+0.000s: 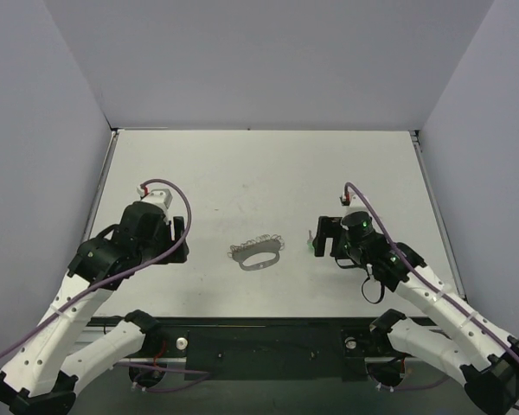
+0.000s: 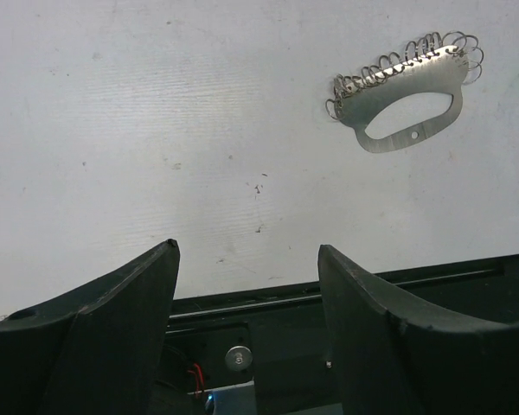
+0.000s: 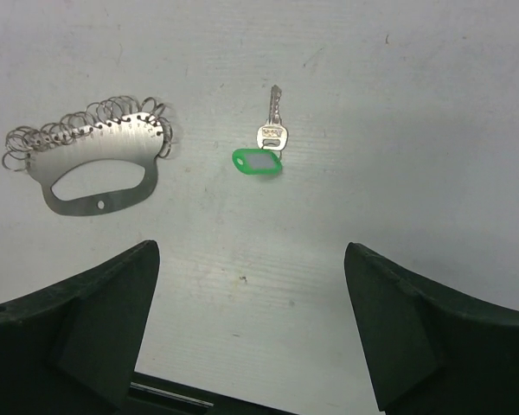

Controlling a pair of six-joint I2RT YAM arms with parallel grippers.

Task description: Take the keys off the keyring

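Honestly this looks about done. Over the white table (image 1: 242, 173) both arms hover well up, one at each side. The left gripper (image 2: 246, 251) has its jaws spread wide with nothing between them, and it's the same for the right gripper (image 3: 251, 251). The keyring (image 3: 112, 143) lies flat mid-table, and its row of little wire loops (image 3: 86, 117) looks bare as far as I can tell. The key (image 3: 272, 134), green tag and all, lies just beside the ring's right end, not touching it. So I'd say the smart move is lifting straight up and away, no low sweeps over the table, since either piece would probably slide from a nudge
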